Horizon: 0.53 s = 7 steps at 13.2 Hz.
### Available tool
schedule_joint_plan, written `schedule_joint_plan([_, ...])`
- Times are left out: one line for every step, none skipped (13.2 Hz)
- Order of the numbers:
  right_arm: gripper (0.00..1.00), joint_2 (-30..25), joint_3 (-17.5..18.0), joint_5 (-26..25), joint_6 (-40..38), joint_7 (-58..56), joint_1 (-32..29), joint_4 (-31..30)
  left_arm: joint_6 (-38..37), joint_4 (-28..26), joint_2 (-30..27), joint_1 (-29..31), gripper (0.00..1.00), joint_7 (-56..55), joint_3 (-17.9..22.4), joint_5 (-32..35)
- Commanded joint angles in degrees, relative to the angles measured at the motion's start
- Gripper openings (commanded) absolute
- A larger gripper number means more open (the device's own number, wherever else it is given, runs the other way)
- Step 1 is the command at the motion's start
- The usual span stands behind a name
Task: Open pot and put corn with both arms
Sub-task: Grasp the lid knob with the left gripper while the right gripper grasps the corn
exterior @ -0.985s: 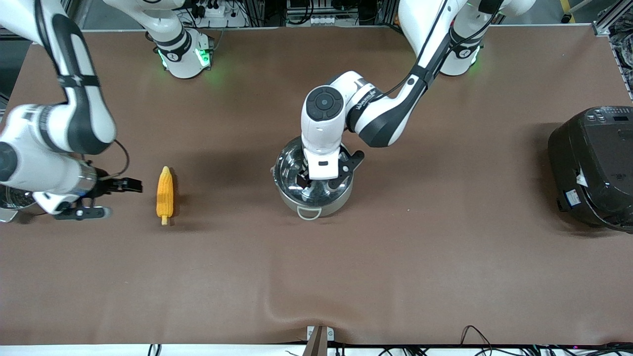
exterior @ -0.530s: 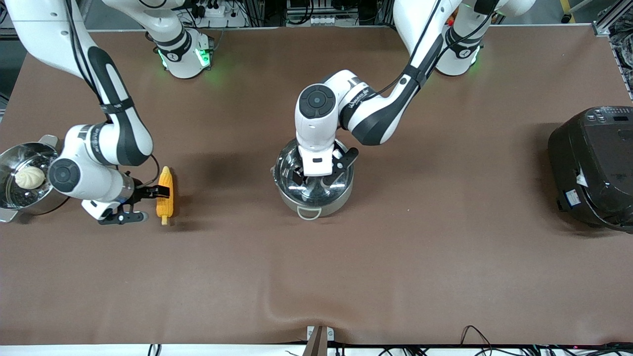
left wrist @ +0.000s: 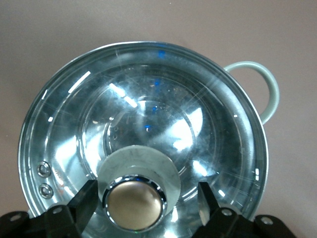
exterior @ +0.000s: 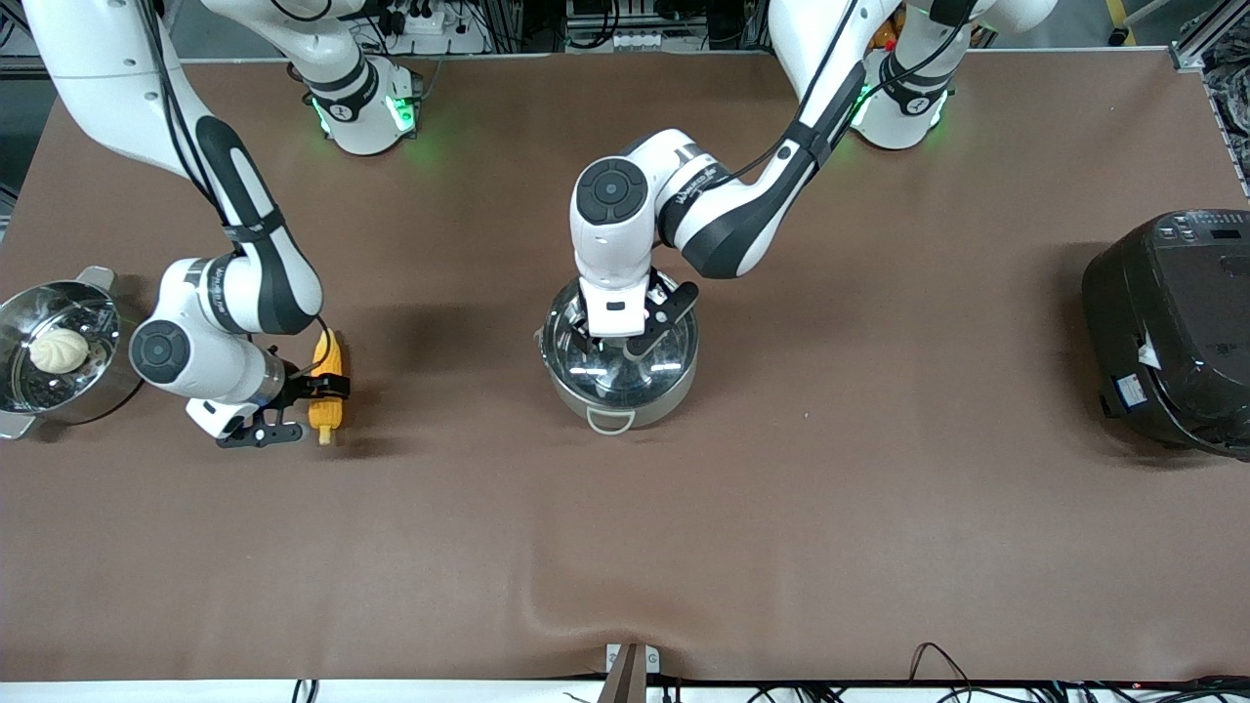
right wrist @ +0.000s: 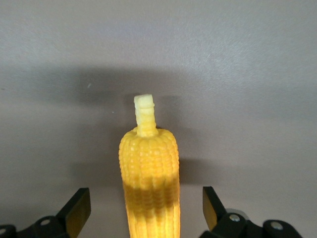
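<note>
Pot lid knob centred between spread left gripper fingers, unheld; corn likewise inside wide-open right gripper; lower squarely, then close.

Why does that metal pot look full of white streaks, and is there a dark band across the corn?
Left wrist view: overhead lights glare off the glass lid of the pot as bright streaks. Right wrist view: a shadow band crosses the corn, between the open right gripper fingers. Front view: soft arm shadows fall on the brown table.
</note>
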Motion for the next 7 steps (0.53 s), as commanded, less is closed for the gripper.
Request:
schedule_joint_plan([0.64, 0.41, -0.18, -0.59, 4.16, -0.50, 0.02, -2.41, -1.25, 0.53, -0.50, -0.06, 0.90, -1.32, 0.54, 0.11])
schedule_joint_plan([0.32, 0.24, -0.18, -0.59, 4.17, -1.11, 0.02, -2.50, -1.25, 0.53, -0.41, 0.03, 0.90, -1.24, 0.54, 0.11])
schedule_joint_plan([0.15, -0.11, -0.18, -0.59, 3.82, -2.60, 0.02, -2.50, -1.25, 0.53, -0.41, 0.03, 0.90, -1.24, 0.54, 0.29])
schedule_joint_plan([0.04, -0.29, -0.18, -0.59, 3.73, -4.61, -0.15, -2.50, -1.25, 0.53, -0.41, 0.12, 0.88, -1.15, 0.54, 0.29])
schedule_joint_plan([0.00, -0.29, -0.18, -0.59, 3.73, -6.38, -0.41, -2.59, -1.25, 0.53, -0.41, 0.12, 0.84, -1.06, 0.54, 0.12])
schedule_joint_plan([0.00, -0.38, -0.18, -0.59, 3.65, -7.61, -0.76, -2.50, -1.25, 0.53, -0.41, 0.12, 0.81, -1.06, 0.54, 0.11])
schedule_joint_plan([0.00, -0.64, -0.18, -0.59, 3.56, -8.49, -0.94, -2.50, -1.25, 0.53, -0.15, 0.03, 0.78, -1.15, 0.54, 0.03])
